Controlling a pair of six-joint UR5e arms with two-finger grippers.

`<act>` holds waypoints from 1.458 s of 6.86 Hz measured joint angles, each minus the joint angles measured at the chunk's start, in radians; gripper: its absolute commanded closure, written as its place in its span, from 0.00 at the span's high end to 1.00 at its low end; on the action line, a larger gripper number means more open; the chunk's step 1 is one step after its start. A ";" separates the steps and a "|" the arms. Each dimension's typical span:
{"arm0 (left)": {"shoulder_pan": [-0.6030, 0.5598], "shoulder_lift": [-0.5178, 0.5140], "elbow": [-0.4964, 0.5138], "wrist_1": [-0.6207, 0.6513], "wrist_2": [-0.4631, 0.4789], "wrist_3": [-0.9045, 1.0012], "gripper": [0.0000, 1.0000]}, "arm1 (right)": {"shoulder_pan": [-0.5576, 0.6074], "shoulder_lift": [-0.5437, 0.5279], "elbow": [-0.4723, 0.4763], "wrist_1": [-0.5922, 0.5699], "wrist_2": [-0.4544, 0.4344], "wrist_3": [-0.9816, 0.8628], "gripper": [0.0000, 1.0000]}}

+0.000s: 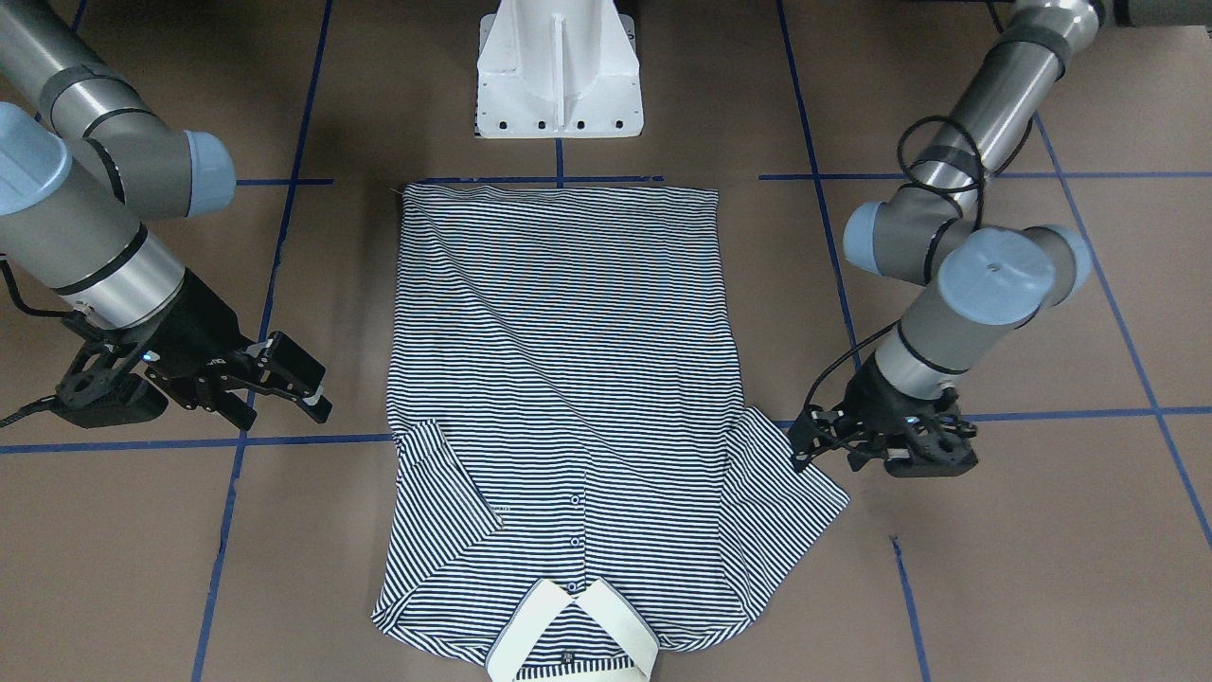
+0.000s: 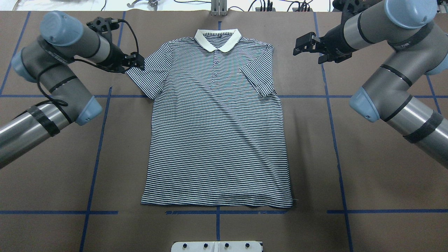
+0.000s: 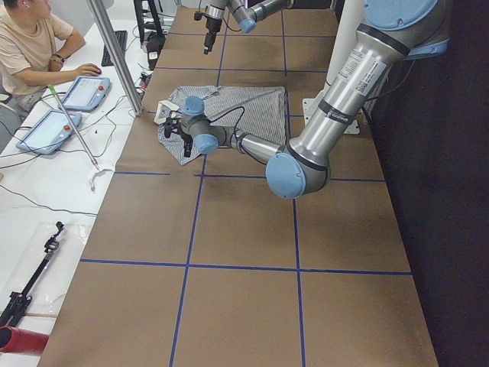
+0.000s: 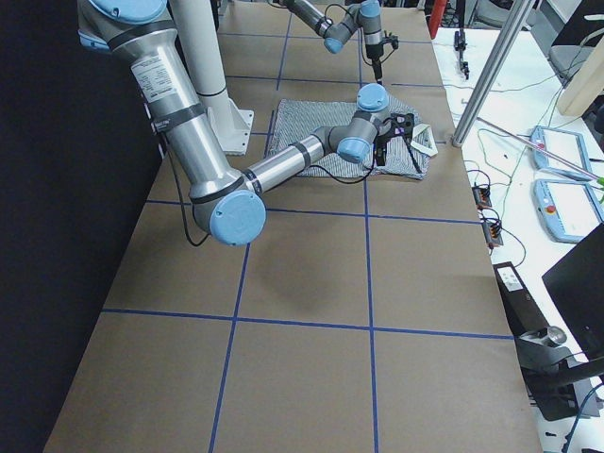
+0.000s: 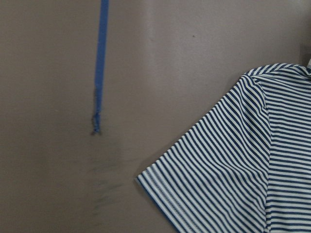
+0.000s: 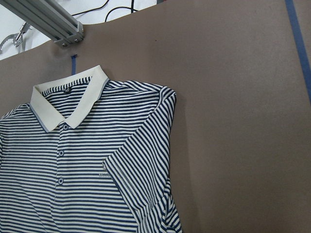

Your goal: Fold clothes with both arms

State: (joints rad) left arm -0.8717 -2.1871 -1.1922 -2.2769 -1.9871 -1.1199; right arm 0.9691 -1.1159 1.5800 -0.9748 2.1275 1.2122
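The navy-and-white striped polo shirt (image 2: 217, 133) lies flat on the brown table, its cream collar (image 2: 217, 39) on the far side from the robot's base. The sleeve on the right arm's side (image 2: 257, 78) is folded in over the chest, as the right wrist view shows (image 6: 141, 165). The other sleeve (image 2: 147, 75) lies spread out flat. My left gripper (image 2: 137, 61) is low at that sleeve's outer edge, its fingers apart and holding nothing; the left wrist view shows the sleeve corner (image 5: 160, 184) lying loose. My right gripper (image 2: 301, 44) hovers open beside the shirt's shoulder, clear of the cloth.
The white pedestal base (image 1: 561, 71) stands just behind the shirt's hem. Blue tape lines (image 2: 101, 140) cross the table. A person (image 3: 30, 38) sits at a side desk with tablets, and a metal post (image 3: 114, 53) rises at the table's far edge.
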 measured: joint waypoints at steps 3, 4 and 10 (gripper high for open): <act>0.006 0.001 0.064 0.005 0.101 0.081 0.63 | 0.003 0.000 -0.015 0.001 -0.001 -0.004 1.00; -0.003 0.006 0.066 0.010 0.105 0.094 0.63 | 0.001 0.004 -0.020 0.001 -0.001 -0.004 1.00; 0.006 0.002 0.074 0.013 0.112 0.101 0.55 | 0.002 0.007 -0.007 0.002 0.000 -0.002 1.00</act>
State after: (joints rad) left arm -0.8657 -2.1847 -1.1183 -2.2641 -1.8752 -1.0192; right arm 0.9708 -1.1089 1.5730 -0.9725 2.1276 1.2101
